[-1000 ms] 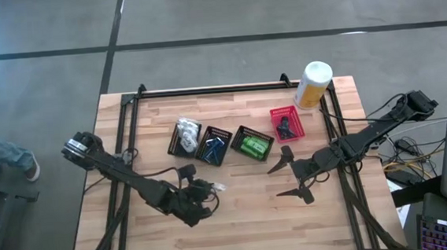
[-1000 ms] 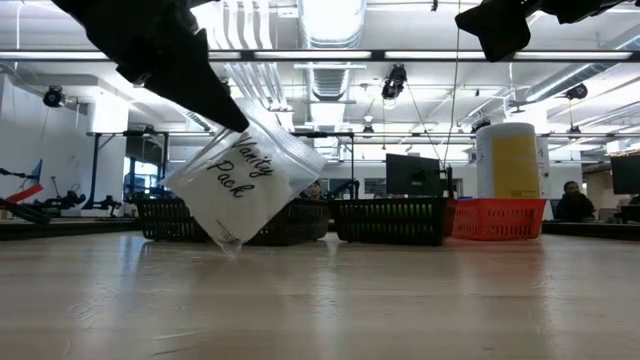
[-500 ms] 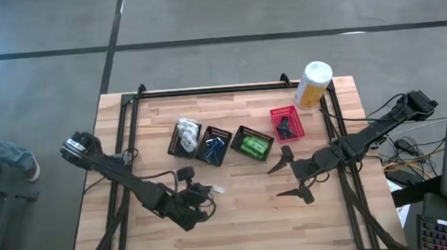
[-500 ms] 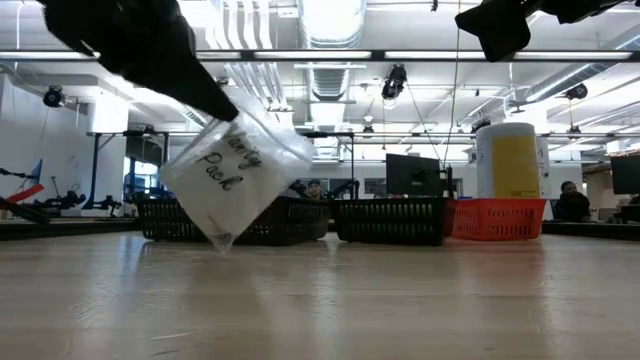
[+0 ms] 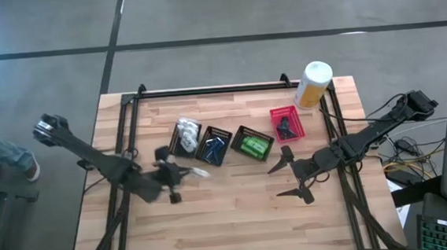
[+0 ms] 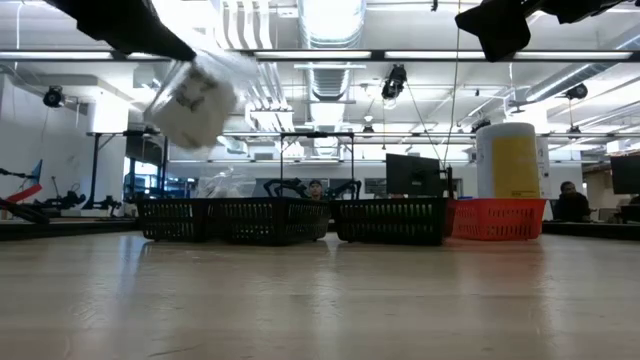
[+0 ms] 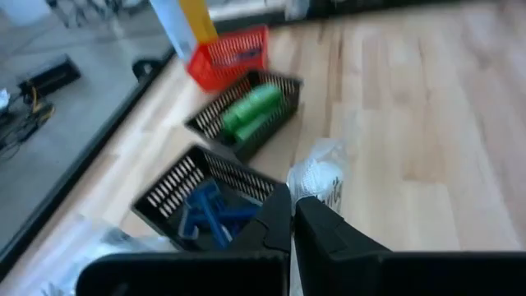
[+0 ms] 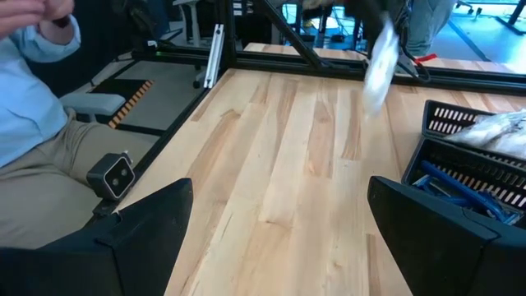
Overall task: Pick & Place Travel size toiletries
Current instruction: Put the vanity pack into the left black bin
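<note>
High view: left gripper [image 5: 181, 174], jaws closed, pinches a clear-wrapped white pack [image 5: 199, 173] above the table [image 5: 237, 211]. Right gripper [image 5: 288, 176] hangs empty, jaws wide apart.

A wooden table [image 5: 238, 218] stands on a grey floor [image 5: 216, 15]. Long bright lights [image 6: 330, 20] hang from the ceiling, far behind.

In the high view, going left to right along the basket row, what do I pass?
Black basket with white wrapped lumps → black basket with blue items → black basket with green packets → red basket → white-and-yellow canister.
</note>
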Motion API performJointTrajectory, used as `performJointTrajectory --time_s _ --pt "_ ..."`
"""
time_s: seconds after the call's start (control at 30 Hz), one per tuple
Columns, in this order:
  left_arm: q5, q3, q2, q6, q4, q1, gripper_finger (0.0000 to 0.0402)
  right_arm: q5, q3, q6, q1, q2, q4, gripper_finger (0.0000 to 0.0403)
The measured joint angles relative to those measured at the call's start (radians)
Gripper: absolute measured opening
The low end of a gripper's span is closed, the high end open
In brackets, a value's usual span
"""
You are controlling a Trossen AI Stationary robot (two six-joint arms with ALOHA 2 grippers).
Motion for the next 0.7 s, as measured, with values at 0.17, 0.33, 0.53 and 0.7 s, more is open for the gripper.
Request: performJointTrajectory --time_s 0.17,0.33,0.53,0.7 --pt "0.039 -0.156 -0.256 0.116 0.107 0.06 0.0001 0.0 0.0 0.0 0.0 0.0 0.0 0.0364" --pt "0.174 -0.292 -0.461 0.22 0.16 0.23 0.0001 0.0 0.0 0.0 0.0 0.0 0.0 0.0364" --pt "0.355 -0.338 -0.543 0.25 0.13 0.489 0.0001 0.0 0.0 0.0 0.0 0.0 0.0 0.0364" --pt "0.524 -0.357 -0.539 0.279 0.101 0.651 0.0001 0.0 0.0 0.0 0.0 0.0 0.0 0.0364"
